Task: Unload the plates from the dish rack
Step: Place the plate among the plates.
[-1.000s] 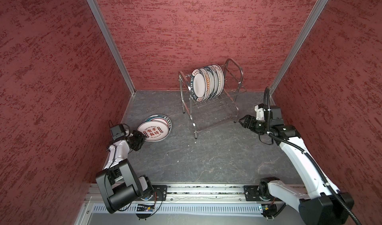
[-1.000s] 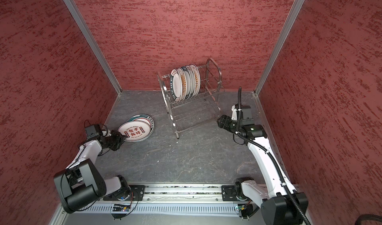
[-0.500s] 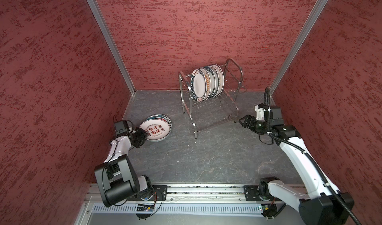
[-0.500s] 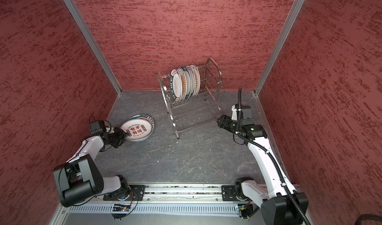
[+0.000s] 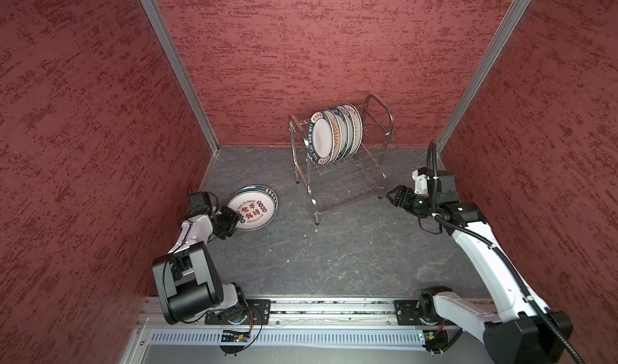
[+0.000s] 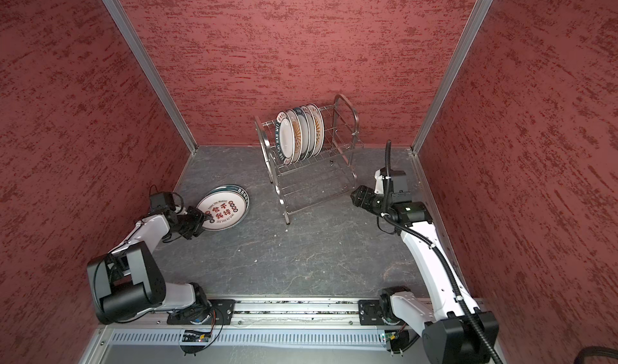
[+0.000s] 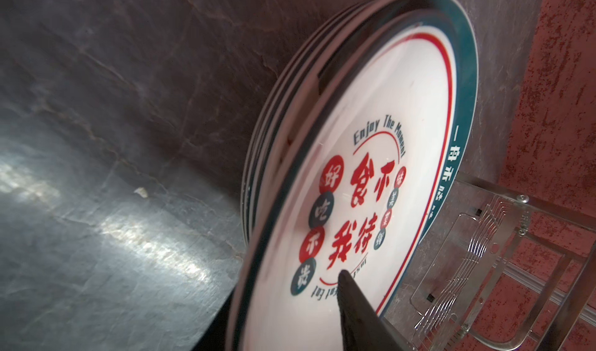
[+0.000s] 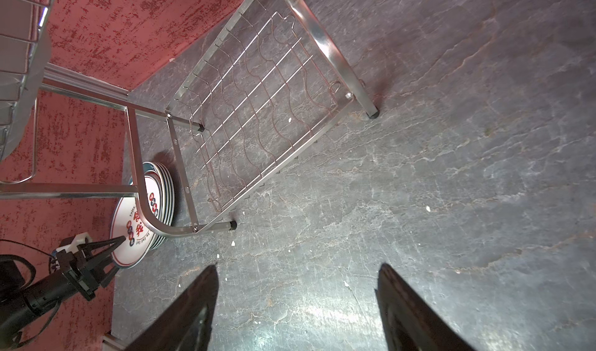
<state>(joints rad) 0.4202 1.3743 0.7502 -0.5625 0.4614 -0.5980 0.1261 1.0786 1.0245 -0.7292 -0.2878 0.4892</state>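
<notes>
Several white plates (image 5: 329,136) (image 6: 297,134) stand on edge in the upper tier of the steel dish rack (image 5: 347,185) (image 6: 314,185) near the back wall. More plates lie in a flat stack (image 5: 254,208) (image 6: 222,210) (image 8: 122,223) on the floor at the left; the top one bears red Chinese characters (image 7: 371,184). My left gripper (image 5: 237,216) (image 6: 207,216) (image 8: 117,252) is open at that top plate's near rim, one finger (image 7: 358,304) over its face, the other hidden below. My right gripper (image 5: 391,196) (image 6: 353,196) (image 8: 296,275) hangs open and empty right of the rack.
Red textured walls close in the grey stone floor (image 5: 334,252) on three sides. The rack's lower tier (image 8: 322,47) holds nothing. Both arm bases sit on the rail (image 5: 317,312) along the front edge.
My left gripper pushed the top plate further over the stack toward the rack, and its jaws have spread apart. The right arm has stayed still.
</notes>
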